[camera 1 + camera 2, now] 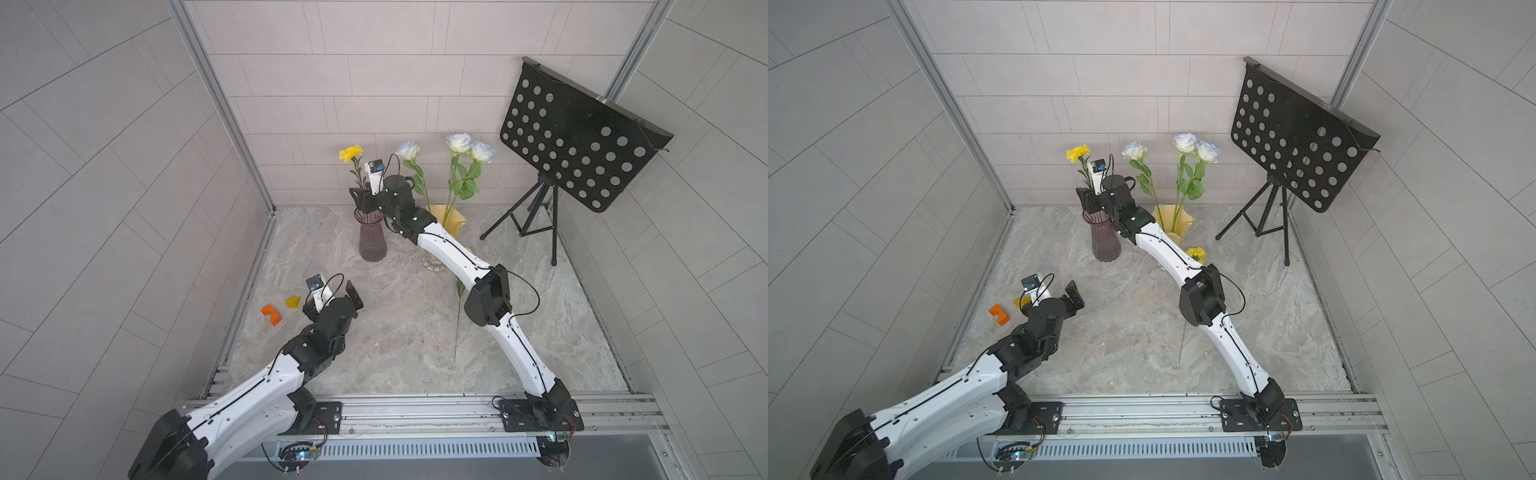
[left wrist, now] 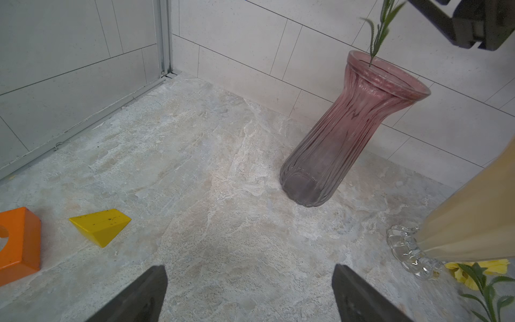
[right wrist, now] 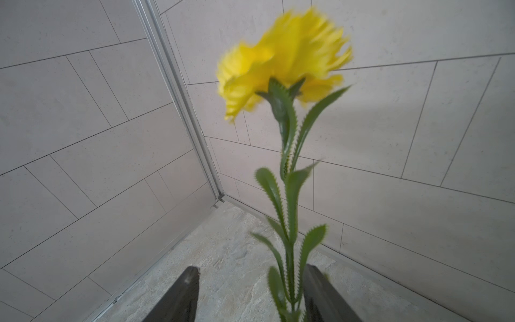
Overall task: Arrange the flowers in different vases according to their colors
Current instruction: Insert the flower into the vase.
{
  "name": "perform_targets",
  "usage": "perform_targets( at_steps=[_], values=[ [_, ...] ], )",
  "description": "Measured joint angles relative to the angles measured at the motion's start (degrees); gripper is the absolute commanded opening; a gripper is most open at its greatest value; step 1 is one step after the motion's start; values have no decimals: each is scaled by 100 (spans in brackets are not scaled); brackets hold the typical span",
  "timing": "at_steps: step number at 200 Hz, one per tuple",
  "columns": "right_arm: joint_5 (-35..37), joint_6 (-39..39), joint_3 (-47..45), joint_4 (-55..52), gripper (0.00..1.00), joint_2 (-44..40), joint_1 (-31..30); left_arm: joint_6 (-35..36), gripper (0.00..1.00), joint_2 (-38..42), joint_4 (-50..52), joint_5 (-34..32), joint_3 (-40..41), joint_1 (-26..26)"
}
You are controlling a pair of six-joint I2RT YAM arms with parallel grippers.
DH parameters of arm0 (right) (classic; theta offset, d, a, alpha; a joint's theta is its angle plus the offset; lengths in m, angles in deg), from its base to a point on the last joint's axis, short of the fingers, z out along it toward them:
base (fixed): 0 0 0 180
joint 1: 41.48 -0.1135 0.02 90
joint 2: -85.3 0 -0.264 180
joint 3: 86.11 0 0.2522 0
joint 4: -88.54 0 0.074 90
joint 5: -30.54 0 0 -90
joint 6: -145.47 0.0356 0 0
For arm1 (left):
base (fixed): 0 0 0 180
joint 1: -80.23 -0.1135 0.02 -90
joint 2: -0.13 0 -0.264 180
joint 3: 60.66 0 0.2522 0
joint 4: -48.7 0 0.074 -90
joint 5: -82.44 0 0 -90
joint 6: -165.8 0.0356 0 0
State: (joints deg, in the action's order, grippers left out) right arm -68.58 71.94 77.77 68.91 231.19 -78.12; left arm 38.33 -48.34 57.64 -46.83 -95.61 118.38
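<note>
Right fingers (image 3: 178, 295) stand parted around the stem of the yellow flower (image 3: 281, 61); left fingers (image 2: 139, 298) wide apart, holding nothing.

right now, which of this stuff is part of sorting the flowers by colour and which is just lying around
For the job:
- standing yellow flower in the purple vase
- three white roses in the pale yellow vase
- fallen yellow flower

Just lying about:
- orange block
- yellow wedge
- black music stand

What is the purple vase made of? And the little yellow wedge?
The purple vase looks like ribbed tinted glass: glossy, and see-through near its base. The yellow wedge looks like painted wood, maybe plastic: opaque, with dark scuffs.
</note>
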Motion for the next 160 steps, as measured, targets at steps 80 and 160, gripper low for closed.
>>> perform_targets(
  at_steps=[80, 160],
  values=[
    [-79, -122, -1128, -691, 66, -1154, -87, 4, 100, -7, -15, 35, 0, 0],
    [802, -79, -4242, -1392, 68, -4942, -103, 155, 100, -1084, -682, 1657, -358, 376]
  ],
)
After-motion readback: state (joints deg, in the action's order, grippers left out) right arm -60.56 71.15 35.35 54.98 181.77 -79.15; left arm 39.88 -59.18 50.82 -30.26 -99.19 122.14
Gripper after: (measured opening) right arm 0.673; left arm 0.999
